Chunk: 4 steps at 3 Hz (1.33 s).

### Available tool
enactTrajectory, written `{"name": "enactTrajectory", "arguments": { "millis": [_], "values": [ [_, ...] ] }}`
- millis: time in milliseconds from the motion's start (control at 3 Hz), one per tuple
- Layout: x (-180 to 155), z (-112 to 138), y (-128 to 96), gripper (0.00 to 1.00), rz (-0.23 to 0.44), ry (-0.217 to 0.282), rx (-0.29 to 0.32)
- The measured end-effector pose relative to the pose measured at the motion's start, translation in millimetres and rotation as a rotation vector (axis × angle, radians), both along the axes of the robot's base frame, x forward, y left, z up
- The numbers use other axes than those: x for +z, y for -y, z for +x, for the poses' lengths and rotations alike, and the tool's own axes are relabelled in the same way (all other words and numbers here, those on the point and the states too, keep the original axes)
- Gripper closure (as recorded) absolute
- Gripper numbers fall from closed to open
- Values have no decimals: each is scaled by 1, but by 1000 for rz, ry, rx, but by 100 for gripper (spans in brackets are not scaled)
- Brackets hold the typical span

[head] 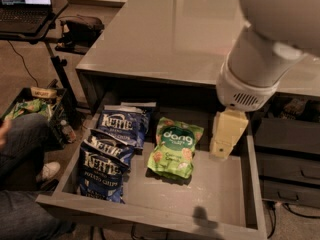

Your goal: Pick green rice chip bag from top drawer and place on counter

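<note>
Glossy grey counter (165, 34) shelters the pulled-out grey wooden top drawer (210, 194). Near its right edge, my pale-yellow gripper (222, 151) hangs beside the crinkly green rice chip bag (174, 146), probably lining up a grab. I cannot tell if it's open.

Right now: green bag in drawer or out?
In: green rice chip bag lies on the top drawer floor; gripper hangs beside it.
</note>
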<state>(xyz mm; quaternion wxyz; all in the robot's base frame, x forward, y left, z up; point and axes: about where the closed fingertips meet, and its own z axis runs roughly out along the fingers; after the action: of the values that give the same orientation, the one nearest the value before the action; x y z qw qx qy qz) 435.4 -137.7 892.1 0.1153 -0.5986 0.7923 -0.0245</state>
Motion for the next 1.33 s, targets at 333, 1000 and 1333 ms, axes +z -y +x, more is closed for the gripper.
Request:
{"name": "enactTrajectory", "arguments": {
  "millis": [333, 1000, 1333],
  "values": [
    [-35, -2, -17, 0, 53, -126, -13],
    [-52, -3, -28, 0, 77, -109, -3],
    [-85, 5, -43, 0, 110, -66, -3]
  ]
}}
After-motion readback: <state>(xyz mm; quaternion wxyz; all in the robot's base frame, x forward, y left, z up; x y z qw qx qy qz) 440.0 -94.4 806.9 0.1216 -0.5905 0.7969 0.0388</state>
